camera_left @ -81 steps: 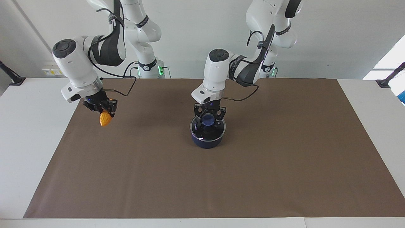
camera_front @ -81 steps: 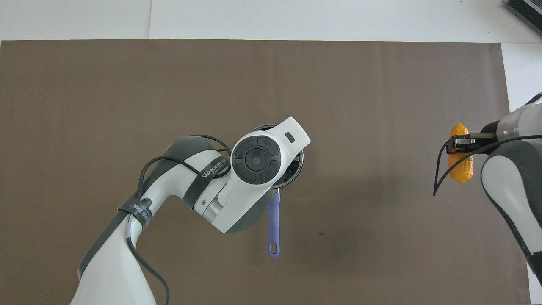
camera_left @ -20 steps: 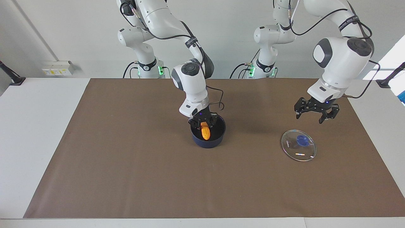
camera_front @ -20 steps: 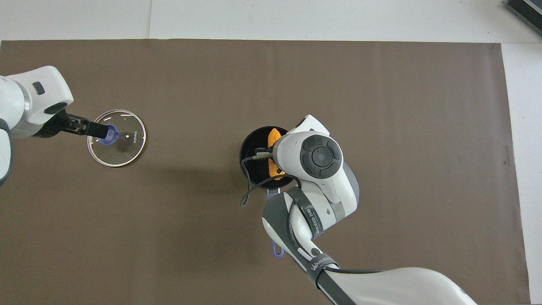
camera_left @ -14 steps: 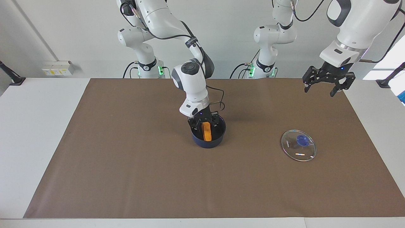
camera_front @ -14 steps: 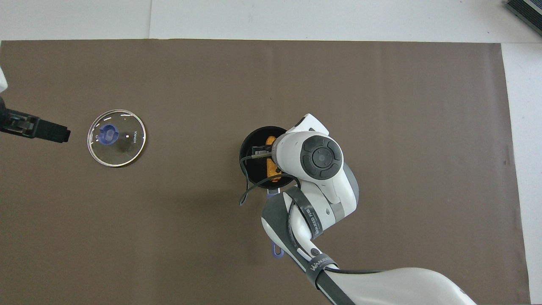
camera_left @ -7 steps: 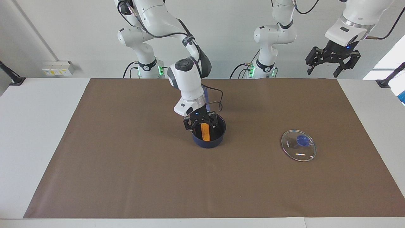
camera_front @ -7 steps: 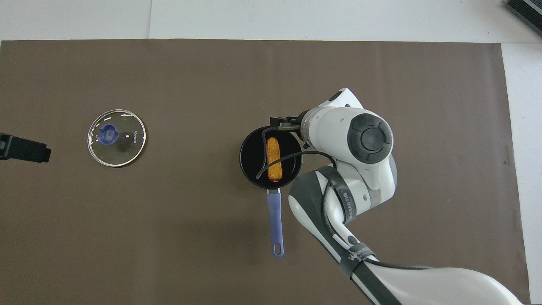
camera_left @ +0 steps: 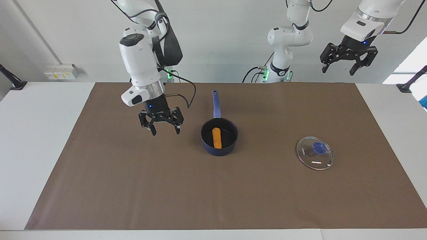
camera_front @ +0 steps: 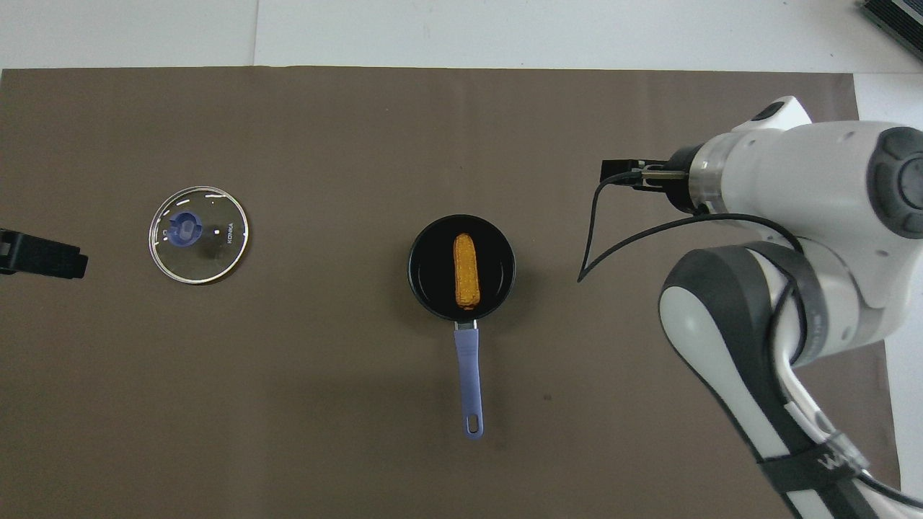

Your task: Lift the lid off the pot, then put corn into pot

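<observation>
1. We are looking at a robotics lab: two white arms (camera_left: 143,63) (camera_left: 290,36) are standing on bases at a white table (camera_left: 33,133).
2. A brown mat (camera_left: 133,186) is covering the table.
3. A bare white wall (camera_left: 217,40) is carrying a socket box (camera_left: 61,71).

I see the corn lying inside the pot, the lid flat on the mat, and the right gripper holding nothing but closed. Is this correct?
One detail is wrong: the right gripper is open, its fingers spread, as the facing view shows. The rest holds: it grips nothing, the corn lies inside the pot, and the lid lies flat on the mat.
</observation>
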Motion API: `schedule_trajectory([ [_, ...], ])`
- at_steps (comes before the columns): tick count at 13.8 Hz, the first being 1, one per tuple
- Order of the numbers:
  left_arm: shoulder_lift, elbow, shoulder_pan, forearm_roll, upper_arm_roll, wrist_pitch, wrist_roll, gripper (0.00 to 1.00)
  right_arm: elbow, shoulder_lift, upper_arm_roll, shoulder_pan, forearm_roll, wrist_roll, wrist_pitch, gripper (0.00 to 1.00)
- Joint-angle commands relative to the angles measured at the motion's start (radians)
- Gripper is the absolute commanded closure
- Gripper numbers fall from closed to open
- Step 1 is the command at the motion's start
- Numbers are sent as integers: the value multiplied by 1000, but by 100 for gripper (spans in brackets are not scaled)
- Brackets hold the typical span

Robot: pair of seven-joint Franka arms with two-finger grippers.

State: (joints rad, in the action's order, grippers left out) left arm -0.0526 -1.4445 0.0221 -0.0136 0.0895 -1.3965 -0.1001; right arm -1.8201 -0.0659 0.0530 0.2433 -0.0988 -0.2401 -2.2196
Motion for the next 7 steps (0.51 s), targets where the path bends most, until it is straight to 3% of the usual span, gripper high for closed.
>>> schedule_trajectory([
  [1,-1,4,7,-3,-4,14,14,0,-15,93,-9,-64,7,65,121,0],
  [5,-3,4,6,-5,-5,13,14,0,67,127,-6,-160,7,151,352,0],
  [7,-3,4,7,-5,-5,7,14,0,68,146,-1,-194,7,177,396,0],
])
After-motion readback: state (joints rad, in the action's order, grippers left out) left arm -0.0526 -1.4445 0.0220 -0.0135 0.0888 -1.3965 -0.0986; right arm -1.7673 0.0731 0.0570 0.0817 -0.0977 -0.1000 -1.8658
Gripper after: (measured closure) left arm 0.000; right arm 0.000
